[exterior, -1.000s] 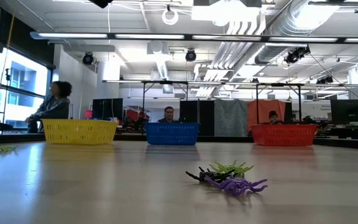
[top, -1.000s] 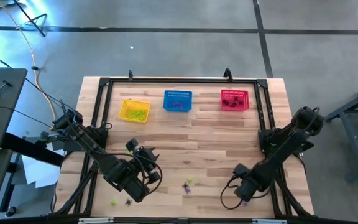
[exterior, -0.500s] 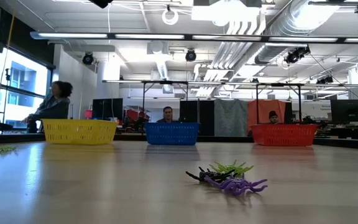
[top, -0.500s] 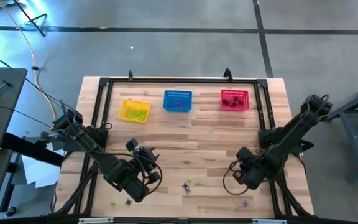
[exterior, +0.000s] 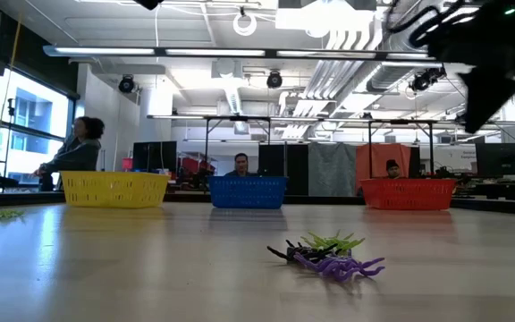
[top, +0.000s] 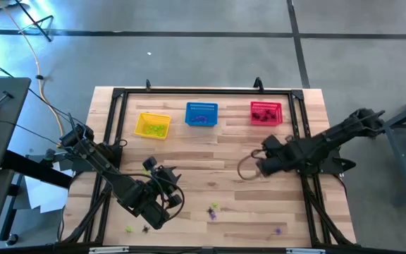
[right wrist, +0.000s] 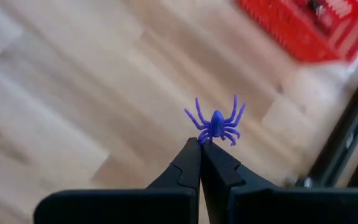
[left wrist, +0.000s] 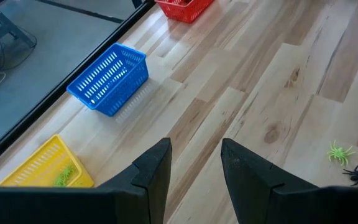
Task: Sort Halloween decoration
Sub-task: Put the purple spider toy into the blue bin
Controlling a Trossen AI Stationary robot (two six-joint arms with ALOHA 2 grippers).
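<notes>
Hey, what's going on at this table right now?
The robot is sorting tiny plastic spiders into coloured baskets. The right gripper holds a purple spider pinched in its fingers, in the air near the red basket. The left gripper waits open at the table's near side. More spiders lie loose there.

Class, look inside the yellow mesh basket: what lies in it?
Small yellow-green spider trinkets lie inside the yellow mesh basket, seen from above. How many cannot be told. From table height its mesh wall covers them.
</notes>
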